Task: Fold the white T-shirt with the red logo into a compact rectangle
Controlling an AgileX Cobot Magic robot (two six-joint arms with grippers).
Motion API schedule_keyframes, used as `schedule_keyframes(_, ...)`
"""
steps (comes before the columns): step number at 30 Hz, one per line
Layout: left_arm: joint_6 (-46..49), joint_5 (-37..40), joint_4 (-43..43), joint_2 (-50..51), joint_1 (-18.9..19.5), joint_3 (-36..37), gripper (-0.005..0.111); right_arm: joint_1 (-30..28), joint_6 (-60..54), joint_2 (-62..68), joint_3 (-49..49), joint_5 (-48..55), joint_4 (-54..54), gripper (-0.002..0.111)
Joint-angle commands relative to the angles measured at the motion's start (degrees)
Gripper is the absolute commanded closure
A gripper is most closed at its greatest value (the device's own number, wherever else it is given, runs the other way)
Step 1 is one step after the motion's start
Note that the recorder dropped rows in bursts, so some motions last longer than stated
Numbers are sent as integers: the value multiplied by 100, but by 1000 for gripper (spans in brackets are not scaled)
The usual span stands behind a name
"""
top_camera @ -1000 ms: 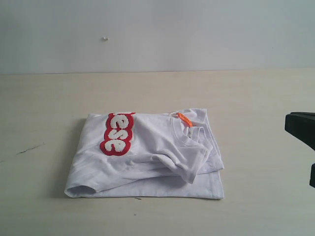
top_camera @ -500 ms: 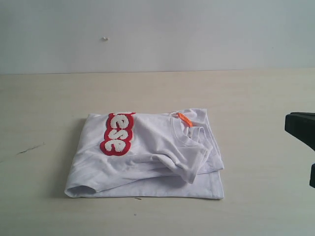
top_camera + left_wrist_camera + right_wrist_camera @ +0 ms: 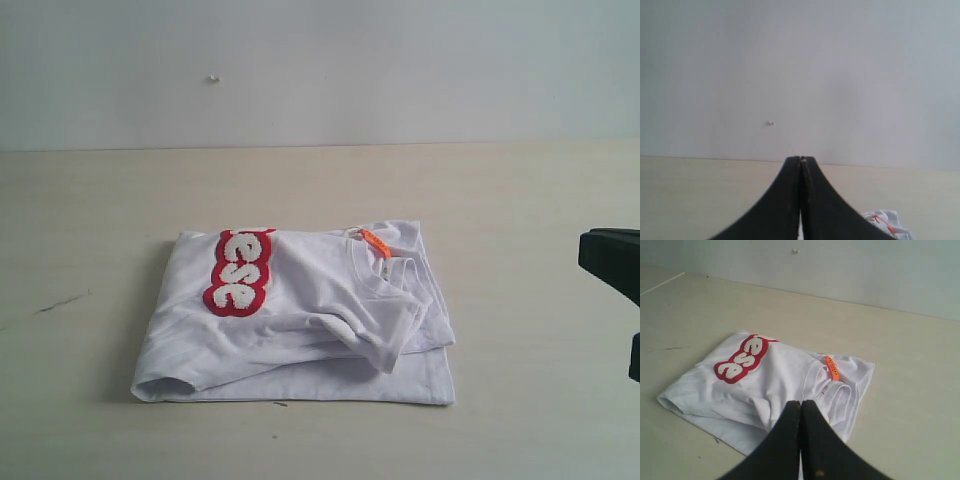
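Note:
The white T-shirt [image 3: 300, 320] lies folded in a rough rectangle on the table's middle, also seen in the right wrist view [image 3: 770, 390]. Part of the red logo [image 3: 238, 272] shows on its left half, letters "ese" [image 3: 739, 360]. The collar with the orange neck tag [image 3: 375, 243] sits on the right half. My right gripper [image 3: 801, 402] is shut and empty, held back from the shirt; a black part of that arm [image 3: 612, 262] shows at the exterior view's right edge. My left gripper [image 3: 801, 159] is shut and empty, pointing at the wall, with a corner of the shirt [image 3: 887, 222] beside it.
The pale wooden table [image 3: 520, 190] stretches around the shirt, with a dark scratch [image 3: 60, 302] at the left. A plain grey wall [image 3: 320, 70] with a small white peg [image 3: 213, 79] stands behind.

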Motion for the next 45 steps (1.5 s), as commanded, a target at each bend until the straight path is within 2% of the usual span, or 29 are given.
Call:
schedule_keyframes(1,-482,-61,338,-105,21,52,107,-31,-27,-46,28,-26,-18,108)
schedule_keyframes(4,-1779,-38,1805,-118,21,90,107,-31,-27,-46,28,-26,-18,108)
schedule_keyframes(9,-4695,208,4999,-505,30,182,107,-31,-27,-46,28,-26,-18,108)
schedule_keyframes(11,-5280,598,5722,-690,66,182,107,-31,-27,-46,28,-26,-18,108)
schedule_keyframes(13,-5407,983,6106,-890,147,182,107,-31,-27,-46,28,-26,-18,108)
schedule_keyframes(17,-5220,1497,6459,-1235,310,182,107,-31,-27,-46,28,-26,-18,108)
schedule_keyframes(22,-5108,1518,6436,-1235,362,453,107,-31,-27,-46,28,-26,-18,108)
schedule_keyframes(29,-5119,850,6239,-1235,362,993,107,-31,-27,-46,28,-26,-18,108)
schedule_keyframes(37,-5106,478,5827,-1235,362,1600,107,-31,-27,-46,28,-26,-18,108)
schedule_keyframes(41,-5040,372,5673,-1235,362,1644,107,-31,-27,-46,28,-26,-18,108)
schedule_keyframes(45,-4503,408,5447,-1235,362,1644,107,-31,-27,-46,28,-26,-18,108)
